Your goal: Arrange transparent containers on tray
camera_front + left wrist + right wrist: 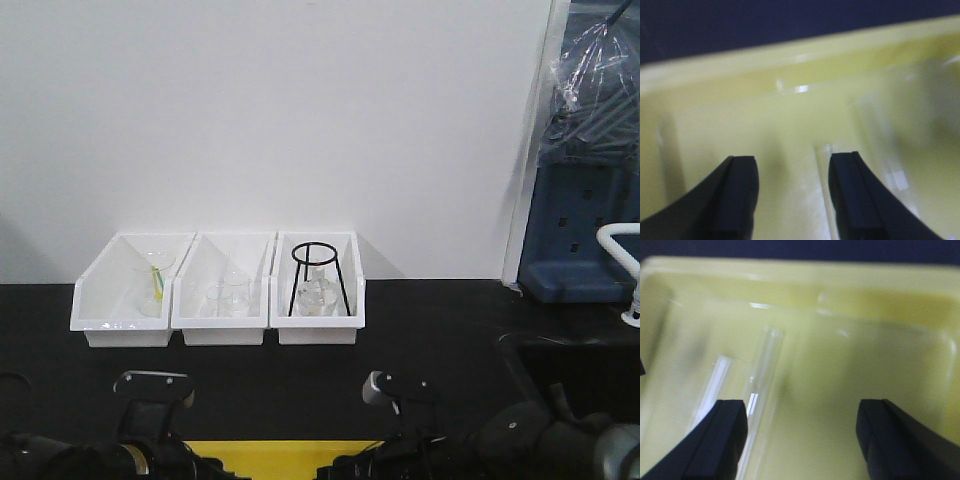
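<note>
The yellow tray [280, 458] shows as a strip at the bottom edge of the front view, between my two arms. My left gripper [792, 167] hangs open just above the tray floor [715, 130]. A clear test tube [822, 192] lies flat along the inner side of its right finger, and a second blurred tube [875, 130] lies further right. My right gripper [802, 412] is open wide over the tray [865, 365], with nothing between its fingers. Two test tubes [765, 360] [715, 380] lie side by side by its left finger.
Three white bins [220, 325] stand in a row against the wall. They hold a glass funnel [153, 268], beakers [230, 295] and a black tripod [320, 275] over a flask. A dark basin [580, 360] with a white tap [625, 260] sits at the right.
</note>
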### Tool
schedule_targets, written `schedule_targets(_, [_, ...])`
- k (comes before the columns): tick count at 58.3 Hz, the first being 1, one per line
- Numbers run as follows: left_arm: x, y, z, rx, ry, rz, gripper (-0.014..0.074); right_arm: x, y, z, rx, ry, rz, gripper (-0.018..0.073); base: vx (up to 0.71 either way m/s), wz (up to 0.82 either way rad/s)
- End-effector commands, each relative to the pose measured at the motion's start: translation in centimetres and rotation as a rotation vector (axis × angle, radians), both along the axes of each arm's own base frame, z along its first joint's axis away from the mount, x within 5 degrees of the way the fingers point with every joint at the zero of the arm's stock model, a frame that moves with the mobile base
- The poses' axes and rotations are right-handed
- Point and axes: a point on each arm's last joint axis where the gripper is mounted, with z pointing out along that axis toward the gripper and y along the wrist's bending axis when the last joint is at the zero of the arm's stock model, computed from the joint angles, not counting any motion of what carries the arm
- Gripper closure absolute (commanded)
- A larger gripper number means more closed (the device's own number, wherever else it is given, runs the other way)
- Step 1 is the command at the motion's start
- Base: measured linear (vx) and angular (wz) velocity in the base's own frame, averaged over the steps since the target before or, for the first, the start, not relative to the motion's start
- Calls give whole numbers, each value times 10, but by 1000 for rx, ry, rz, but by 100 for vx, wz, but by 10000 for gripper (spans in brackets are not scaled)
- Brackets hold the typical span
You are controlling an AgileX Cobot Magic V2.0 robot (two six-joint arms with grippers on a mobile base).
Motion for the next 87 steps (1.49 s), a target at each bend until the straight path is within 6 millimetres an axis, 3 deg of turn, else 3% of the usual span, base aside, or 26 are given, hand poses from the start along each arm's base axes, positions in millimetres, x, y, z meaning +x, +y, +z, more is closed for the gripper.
schedule_targets(1, [-3, 2, 58, -36, -264, -47, 203, -4, -5, 56, 48, -182, 27, 71, 0, 0])
schedule_targets(16, [-49, 25, 143, -32, -568, -107, 323, -43, -27, 153, 77, -549, 77, 202, 0, 0])
schedule_targets(21, [-69, 34, 166, -63, -637, -98, 380, -58, -34, 175, 76, -648, 93, 273, 0, 0])
schedule_targets(27, [-93, 46, 182, -101, -699, -84, 456, -75, -44, 199, 88, -744, 86, 387, 0, 0])
schedule_targets(33, [-116, 57, 182, -127, -759, -77, 528, -87, -50, 213, 109, -796, 73, 484, 0, 0])
schedule_targets(41, [-137, 67, 182, -164, -829, -67, 594, -96, -54, 222, 129, -822, 74, 575, 0, 0])
schedule_targets(49, [-149, 72, 186, -174, -853, -64, 605, -97, -54, 223, 131, -825, 73, 572, 0, 0])
schedule_targets(79, [-149, 73, 186, -170, -848, -65, 605, -98, -54, 222, 132, -824, 77, 572, 0, 0])
schedule_targets(87, [-163, 79, 177, -115, -893, -89, 604, -98, -54, 222, 132, -823, 77, 572, 0, 0])
